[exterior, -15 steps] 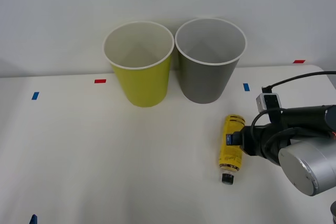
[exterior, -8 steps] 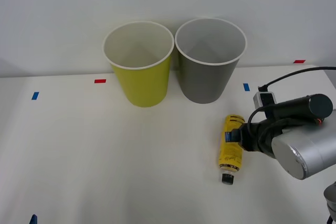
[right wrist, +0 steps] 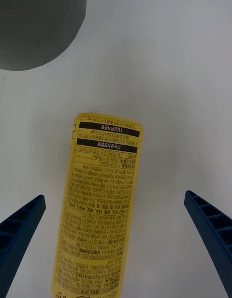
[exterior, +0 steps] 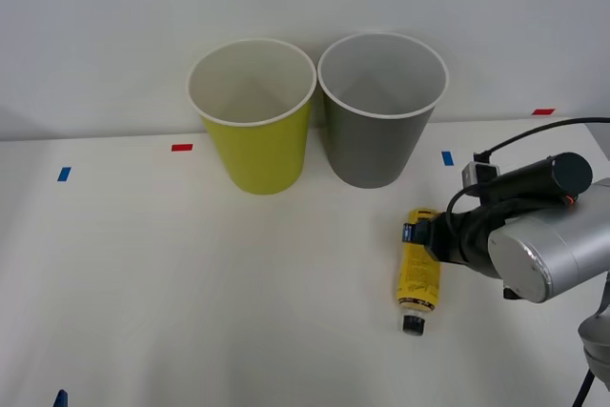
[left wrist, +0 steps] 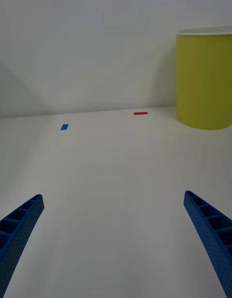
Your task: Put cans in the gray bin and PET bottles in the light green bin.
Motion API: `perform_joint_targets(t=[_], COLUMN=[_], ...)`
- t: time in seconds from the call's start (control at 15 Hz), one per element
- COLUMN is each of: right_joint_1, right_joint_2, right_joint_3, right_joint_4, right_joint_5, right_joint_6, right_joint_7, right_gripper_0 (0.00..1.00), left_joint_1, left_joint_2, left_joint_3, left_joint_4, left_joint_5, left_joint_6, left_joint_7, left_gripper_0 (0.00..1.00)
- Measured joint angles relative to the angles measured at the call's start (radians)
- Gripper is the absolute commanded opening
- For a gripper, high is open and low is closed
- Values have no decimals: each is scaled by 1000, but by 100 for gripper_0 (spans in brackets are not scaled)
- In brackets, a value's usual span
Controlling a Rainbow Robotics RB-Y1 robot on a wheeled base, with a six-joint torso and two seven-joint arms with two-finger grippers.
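From the front we see the PET bottle (exterior: 418,271) lying on the surface (exterior: 191,283), before the gray bin (exterior: 379,107). Right wrist view — right gripper (right wrist: 116,249) jaws spread, straddling it. Left wrist view — left gripper (left wrist: 116,249) jaws spread, light green bin (left wrist: 204,79) ahead.

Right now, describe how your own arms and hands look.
The right arm has a rounded silver-gray shell, black wrist joints, a small white-and-black box and a thin black cable looping above. The right hand and left hand each have two blue, ribbed, tapering fingers.
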Motion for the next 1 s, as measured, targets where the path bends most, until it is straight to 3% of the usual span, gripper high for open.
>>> perform_joint_targets(t=[0.33, 1.0], right_joint_1=[-59, -111], right_joint_2=[6, -2], right_joint_3=[-2, -5], right_joint_4=[86, 177], right_joint_5=[-55, -47], right_joint_6=[0, 0], right_joint_7=[-89, -82], right_gripper_0=[100, 100], left_joint_1=[0, 0], left_joint_2=[0, 0], left_joint_3=[0, 0], left_joint_4=[0, 0], left_joint_5=[0, 0], left_joint_6=[0, 0], left_joint_7=[0, 0], left_gripper_0=[100, 100])
